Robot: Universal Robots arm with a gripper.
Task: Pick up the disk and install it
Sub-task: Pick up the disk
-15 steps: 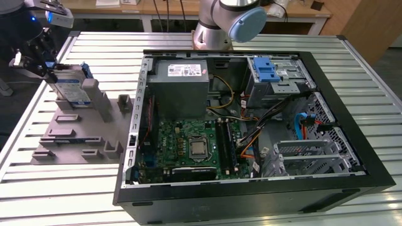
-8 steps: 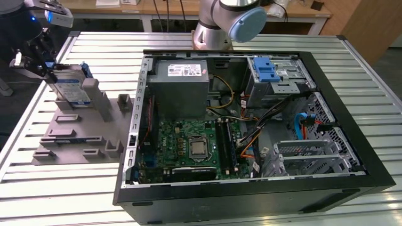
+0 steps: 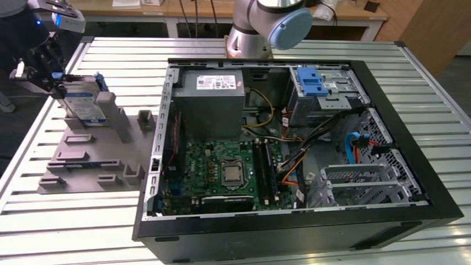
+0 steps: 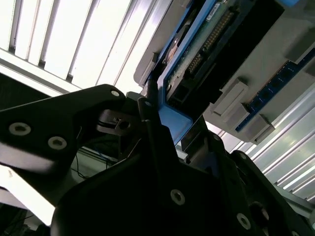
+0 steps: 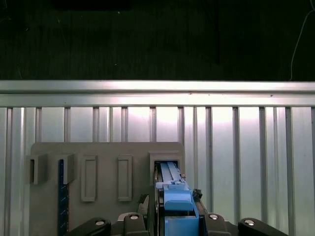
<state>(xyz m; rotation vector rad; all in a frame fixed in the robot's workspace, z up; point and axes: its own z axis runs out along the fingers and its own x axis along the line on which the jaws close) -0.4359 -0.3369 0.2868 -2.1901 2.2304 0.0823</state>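
The disk stands on edge in a slot at the far end of the grey holder block, at the exterior view's left. Its white-and-blue label faces the camera and a blue carrier frames it. My gripper is at the disk's outer edge, with its fingers closed on the blue carrier. In the first wrist view the carrier's blue end sits between the black fingers over the holder's slot. The second wrist view shows the disk's underside and a finger pressed against the blue frame.
An open black computer case lies to the exterior view's right, with a motherboard, a grey power supply and a drive bay with a blue latch. A blue memory stick stands in the holder. The slatted metal table surrounds everything.
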